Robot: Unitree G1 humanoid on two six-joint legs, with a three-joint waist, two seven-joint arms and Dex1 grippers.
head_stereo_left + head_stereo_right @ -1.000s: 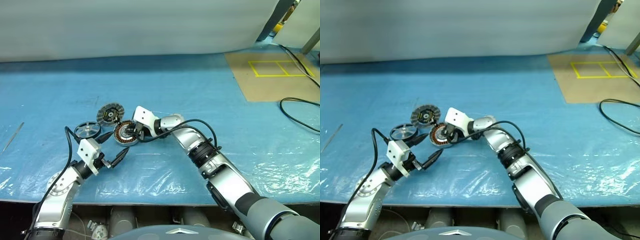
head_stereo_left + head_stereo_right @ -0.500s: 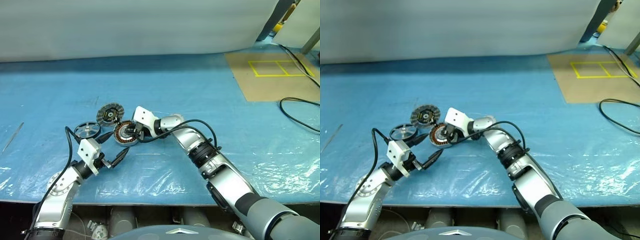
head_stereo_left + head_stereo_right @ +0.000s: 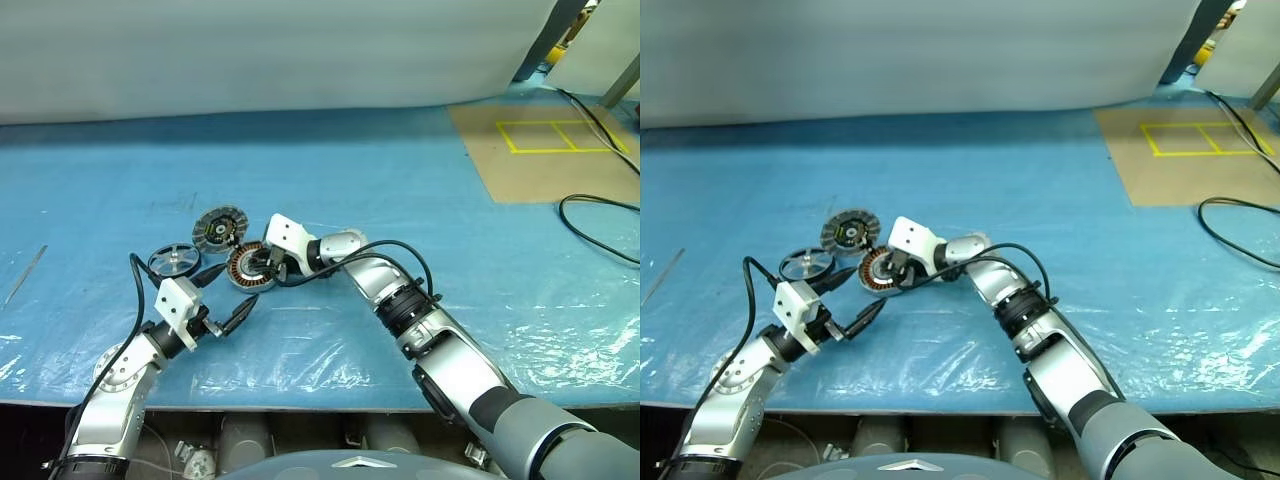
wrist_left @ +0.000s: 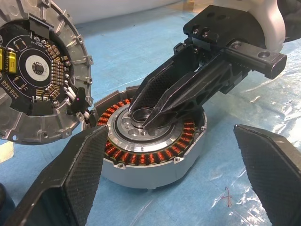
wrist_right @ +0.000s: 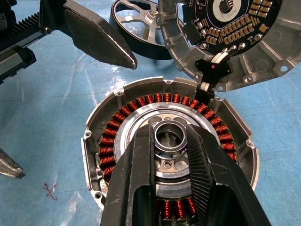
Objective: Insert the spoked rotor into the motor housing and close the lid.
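Motor housing (image 3: 251, 267) lies on the counter (image 3: 400, 190) under the right hand (image 3: 268, 265). Left wrist view: left hand's fingers (image 4: 70, 174) spread wide, just short of the housing. Right wrist view: right fingers (image 5: 207, 188) pinch its central hub (image 5: 170, 137); lid (image 5: 235, 33) and spoked rotor (image 5: 136, 21) lie beyond.

- The motor housing (image 5: 169, 155) is cast, matt grey metal; its windings are glossy copper wire, and the centre hub pinched between the right jaws is bright, smooth steel.
- The lid (image 4: 37, 70) just beyond the left jaws has a ribbed, dull metal rim.
- The fingers (image 4: 70, 174) are black, finely textured plastic.
- The table cover (image 3: 400, 190) is blue, crinkled glossy film.
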